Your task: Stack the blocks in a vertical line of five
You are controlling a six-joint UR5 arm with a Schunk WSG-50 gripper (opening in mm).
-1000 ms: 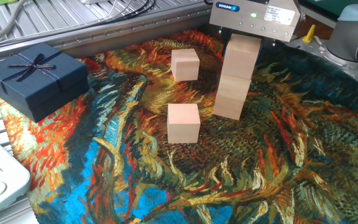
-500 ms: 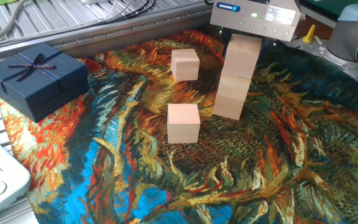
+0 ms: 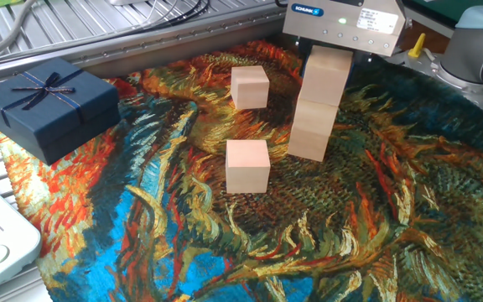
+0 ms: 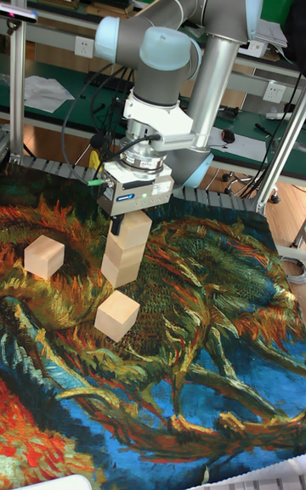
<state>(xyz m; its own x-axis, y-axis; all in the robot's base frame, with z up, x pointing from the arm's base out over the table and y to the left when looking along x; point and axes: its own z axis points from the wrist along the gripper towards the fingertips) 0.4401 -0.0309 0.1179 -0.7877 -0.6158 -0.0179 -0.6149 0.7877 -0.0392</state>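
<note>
Pale wood cubes sit on a painted cloth (image 3: 392,218) w/ swirling orange, blue & yellow brushwork. Stack (image 3: 317,105) stands at the far side of the cloth: in the fixed view two cubes show clearly, bottom one (image 3: 312,132) on the cloth, next one (image 3: 327,75) on top of it. Tall fixed view suggests three levels — lowest (image 4: 120,273), middle (image 4: 126,252), uppermost (image 4: 136,225) tucked up under the gripper — but the seams are hard to read, so count is uncertain.

Gripper (image 3: 329,55) sits directly over the stack, its grey body w/ a lit green LED right above the top cube; same in the tall view (image 4: 132,219). A dark finger (image 4: 116,225) shows beside the uppermost cube on one side, close against it. Other finger is hidden, & the fixed view cuts off the fingertips behind the cube — can't tell whether the jaws are clamped on that cube or let go.

Two loose cubes lie apart from the stack: one (image 3: 249,86) toward the back, left of the stack, one (image 3: 247,165) nearer the camera. Neither touches the stack or each other.

Navy gift box (image 3: 47,102) w/ a ribbon bow rests at the cloth's left edge, well apart from the cubes.
</note>
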